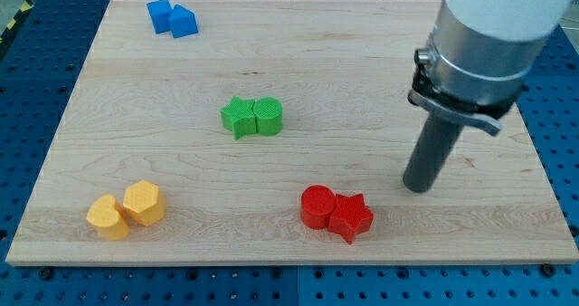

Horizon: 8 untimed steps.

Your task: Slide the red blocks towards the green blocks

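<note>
A red cylinder (317, 205) and a red star (351, 216) sit touching each other near the board's bottom edge, right of centre. A green star (239, 118) and a green cylinder sit touching near the board's middle. My tip (416, 186) rests on the board to the right of and slightly above the red star, apart from it by a short gap. The green pair lies up and to the left of the red pair.
Two blue blocks (171, 19) sit together at the top left. A yellow heart (108, 217) and a yellow hexagon (144, 202) sit together at the bottom left. The wooden board (362, 62) ends in a blue perforated table on all sides.
</note>
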{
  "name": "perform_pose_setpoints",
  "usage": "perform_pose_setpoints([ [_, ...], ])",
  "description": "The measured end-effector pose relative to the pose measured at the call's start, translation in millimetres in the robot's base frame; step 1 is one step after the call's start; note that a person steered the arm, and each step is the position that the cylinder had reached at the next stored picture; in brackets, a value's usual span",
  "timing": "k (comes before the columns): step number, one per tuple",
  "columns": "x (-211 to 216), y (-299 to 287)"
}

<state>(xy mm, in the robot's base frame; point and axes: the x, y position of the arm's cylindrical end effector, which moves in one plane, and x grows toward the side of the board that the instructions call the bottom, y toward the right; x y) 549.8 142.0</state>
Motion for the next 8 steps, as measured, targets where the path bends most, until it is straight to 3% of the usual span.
perform_pose_setpoints([
  [6, 28, 13],
  [8, 61, 10],
])
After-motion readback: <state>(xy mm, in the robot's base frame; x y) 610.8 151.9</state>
